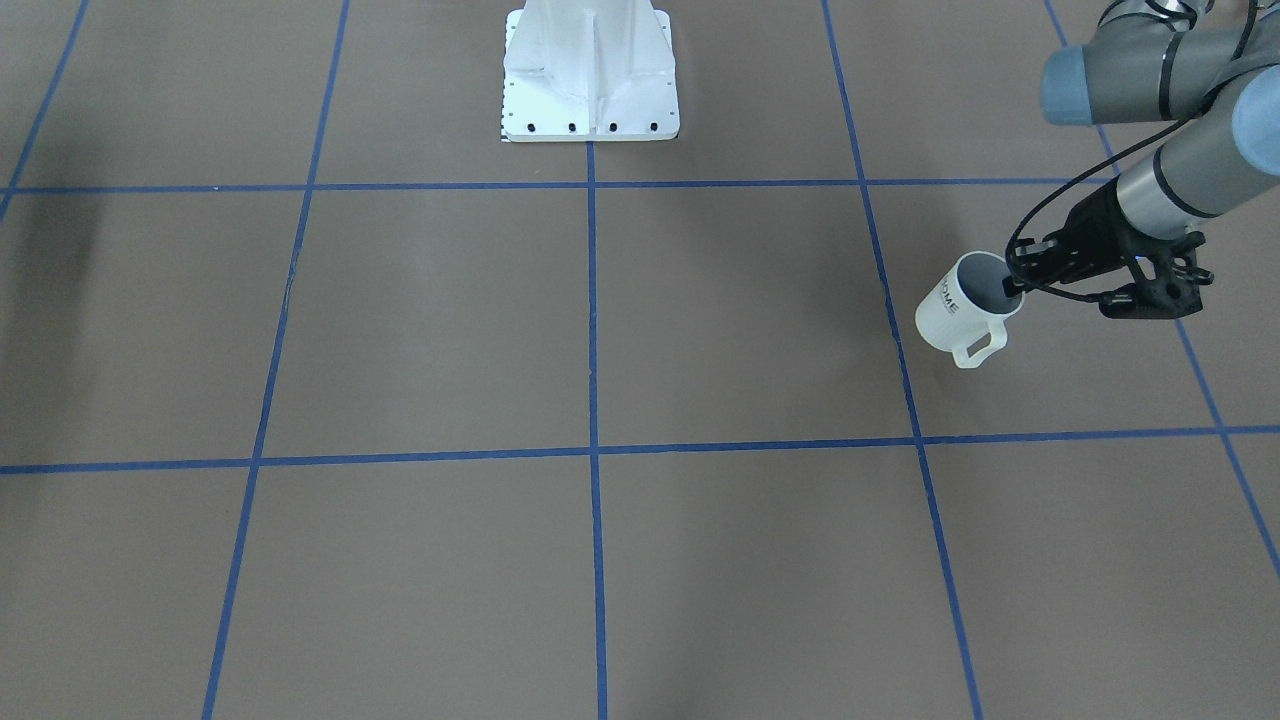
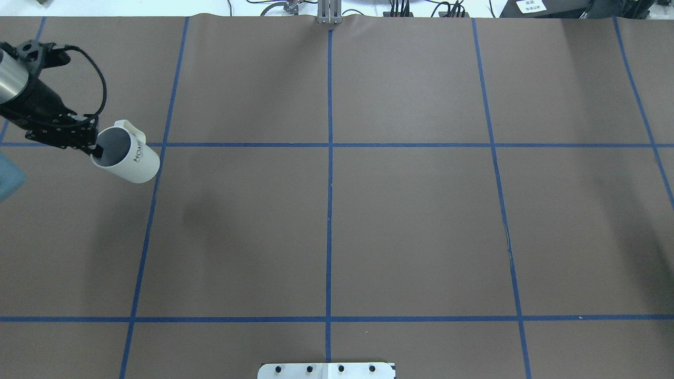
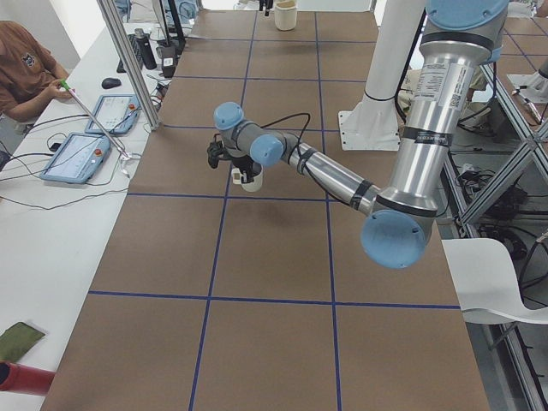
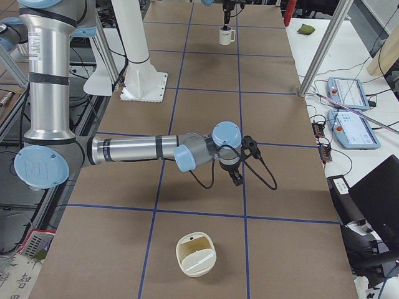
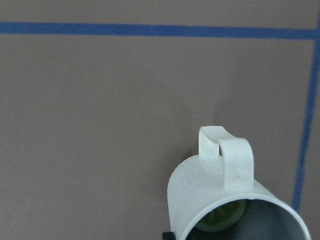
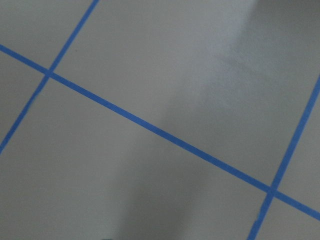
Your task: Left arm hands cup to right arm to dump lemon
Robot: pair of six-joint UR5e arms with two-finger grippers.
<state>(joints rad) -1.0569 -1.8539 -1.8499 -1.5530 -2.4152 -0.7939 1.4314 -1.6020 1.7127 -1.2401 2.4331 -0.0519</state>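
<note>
With left pincer [image 1: 1012, 285], pinched the cup [image 1: 955, 310] at its rim, one finger inside the mouth, the other outside. Held cup clear of the tabletop [image 1: 450, 330] at the robot's far left end, handle turned away from the robot's base. Looked roughly upright in both side views. Spotted lemon [image 5: 222, 217] inside the cup, low against the wall. Found right pincer [image 4: 237, 180] only in the right-side view, hanging over the tabletop well apart from the cup; its fingers were spread. Noted cream container [image 4: 196, 254] on the tabletop near the right end.

Judged step in hand: bringing cup toward the middle for handover. To do it well:
- keep mouth up to hold lemon in
- travel level and slow
- stop between the two arms
- present bare side wall or handle to the right pincer, away from the left fingers
- do not let go before a firm right-pincer hold

Risk judged: thin rim pinch, possible swing or slip of cup.
</note>
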